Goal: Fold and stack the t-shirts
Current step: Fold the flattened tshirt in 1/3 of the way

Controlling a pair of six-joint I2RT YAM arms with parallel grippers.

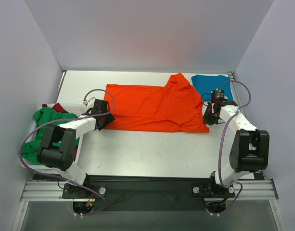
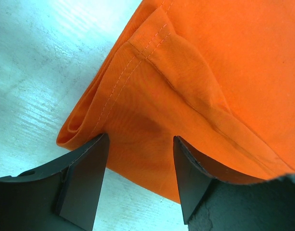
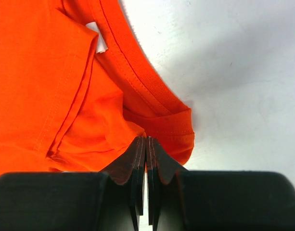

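**A:** What is the setting?

**B:** A pale grey table (image 1: pixel 137 154), seen from above, with plain lilac-white walls on three sides. The two arms are bolted at its near edge.

**A:** And the biggest thing on it?

**B:** The orange-red t-shirt (image 1: pixel 152 108). It lies spread flat across the far middle of the table, hem to the left and collar to the right. One part is turned up at the far right, so it peaks toward the back wall.

**A:** Other shirts?

**B:** A green t-shirt (image 1: pixel 44 120) is bunched at the left edge, spilling over a white lattice basket (image 1: pixel 76 110). A dark red t-shirt (image 1: pixel 57 107) shows just behind it in the same basket. A teal blue t-shirt (image 1: pixel 205 84) lies flat in the far right corner, just beside the orange peak and partly hidden by the right arm.

**A:** The left gripper?

**B:** The left gripper (image 2: pixel 140 161) is down at the near left corner of the orange shirt, jaws spread wide. The doubled, stitched hem runs between its two dark fingers (image 2: pixel 84 178), which stand on either side without squeezing it.

**A:** And the right?

**B:** The right gripper (image 3: pixel 146 144) sits at the shirt's near right end, by the ribbed collar. Its jaws are pressed together, and the tips touch the edge of a fold of orange cloth. I cannot tell whether any cloth is nipped between them.
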